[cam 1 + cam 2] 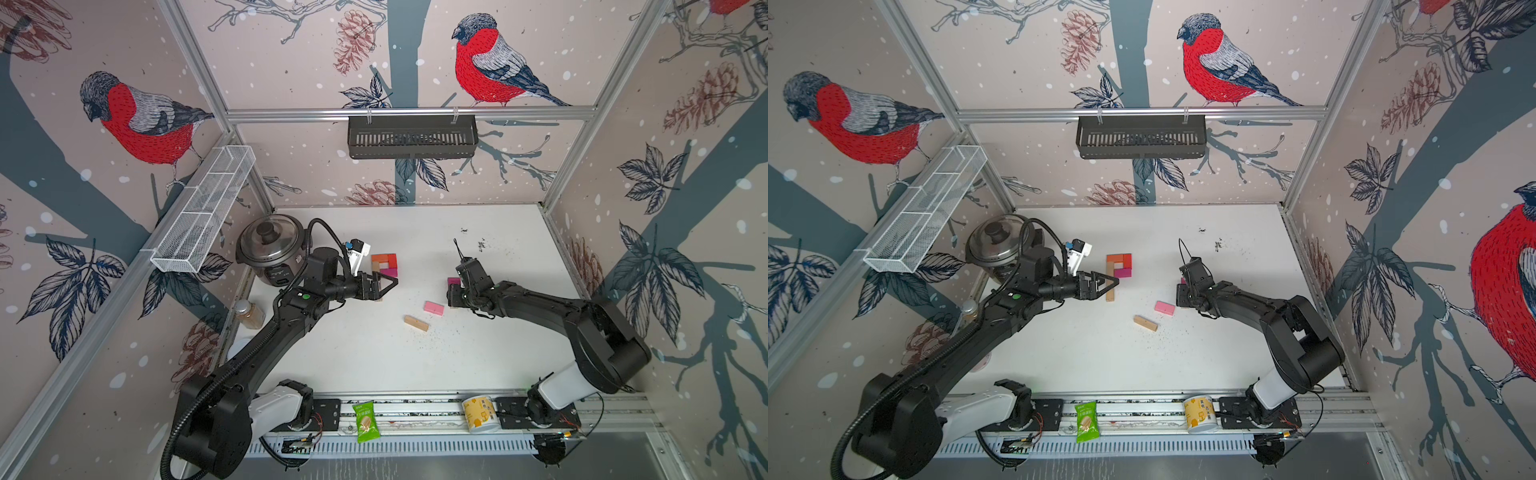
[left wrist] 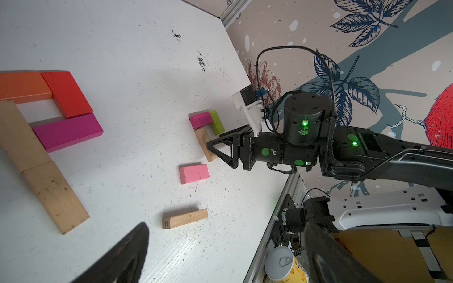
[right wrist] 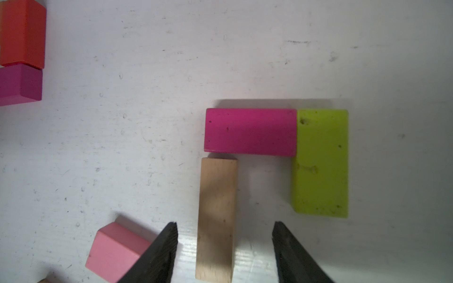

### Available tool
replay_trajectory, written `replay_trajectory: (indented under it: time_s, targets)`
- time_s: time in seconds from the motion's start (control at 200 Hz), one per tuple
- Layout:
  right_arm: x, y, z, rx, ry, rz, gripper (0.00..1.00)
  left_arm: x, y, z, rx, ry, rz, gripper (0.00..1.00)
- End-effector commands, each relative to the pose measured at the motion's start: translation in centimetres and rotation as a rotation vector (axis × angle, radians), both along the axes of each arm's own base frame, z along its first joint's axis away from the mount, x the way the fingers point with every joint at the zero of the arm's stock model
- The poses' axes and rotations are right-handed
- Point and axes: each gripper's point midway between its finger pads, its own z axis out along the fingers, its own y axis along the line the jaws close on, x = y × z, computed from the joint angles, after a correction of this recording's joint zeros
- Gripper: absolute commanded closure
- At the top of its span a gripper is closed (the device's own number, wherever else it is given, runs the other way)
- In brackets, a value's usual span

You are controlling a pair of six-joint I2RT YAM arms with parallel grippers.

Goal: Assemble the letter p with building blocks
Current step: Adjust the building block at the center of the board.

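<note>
While straddling tan stem block (image 3: pixel 215 215) on table (image 3: pixel 147 122) with right pincer (image 3: pixel 224 224) parted, empty, risked clipping it askew from magenta block (image 3: pixel 250 132) just beside its end; noted left pincer (image 1: pixel 384 286) wide, well apart from stem.

Flat on white table (image 1: pixel 1225 353), letter p (image 1: pixel 1127 262) — tan stem, loop of orange, red, magenta. Over its stem, left gripper (image 1: pixel 1115 282), jaws spread wide. Right of it, loose pink block (image 1: pixel 1164 308) and tan block (image 1: pixel 1145 323); farther right, right gripper (image 1: pixel 1185 296) pointed down.
</note>
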Motion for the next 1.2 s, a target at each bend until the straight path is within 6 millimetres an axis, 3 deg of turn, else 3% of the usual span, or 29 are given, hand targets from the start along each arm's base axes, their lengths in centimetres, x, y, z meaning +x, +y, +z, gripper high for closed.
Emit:
replay_trajectory:
  time_s: [0.0, 1.196]
  targets:
    - [0.6, 0.2, 0.1, -0.011, -0.019, -0.002, 0.37, 0.1, -0.1, 0.5, -0.016, -0.015, -0.003, 0.03]
    - [1.4, -0.1, -2.7, -0.059, 0.023, -0.031, 0.53, 0.2, 0.0, 0.3, -0.014, -0.009, 0.006, 0.03]
